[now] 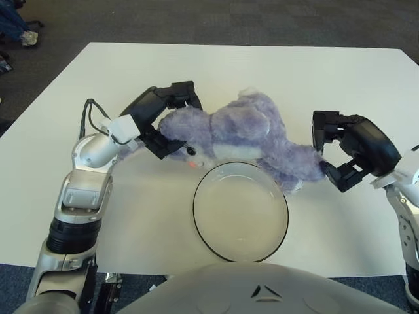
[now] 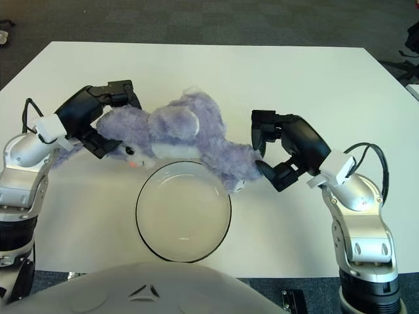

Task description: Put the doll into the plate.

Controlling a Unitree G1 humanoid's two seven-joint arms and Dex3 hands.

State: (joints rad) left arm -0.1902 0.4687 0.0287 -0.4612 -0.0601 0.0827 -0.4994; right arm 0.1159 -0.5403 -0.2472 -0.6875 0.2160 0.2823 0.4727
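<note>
Gripping the purple doll (image 1: 242, 134) at both ends, the left hand (image 1: 163, 121) clamped its head and the right hand (image 1: 340, 150) its legs, beside the plate (image 1: 240, 211) on the table (image 1: 294, 72).

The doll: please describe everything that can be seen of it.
The doll is a soft, fluffy purple plush toy with a pale belly. It is held stretched sideways above the white table, just behind the plate. The left hand grips its head end; the right hand closes around its other end.
</note>
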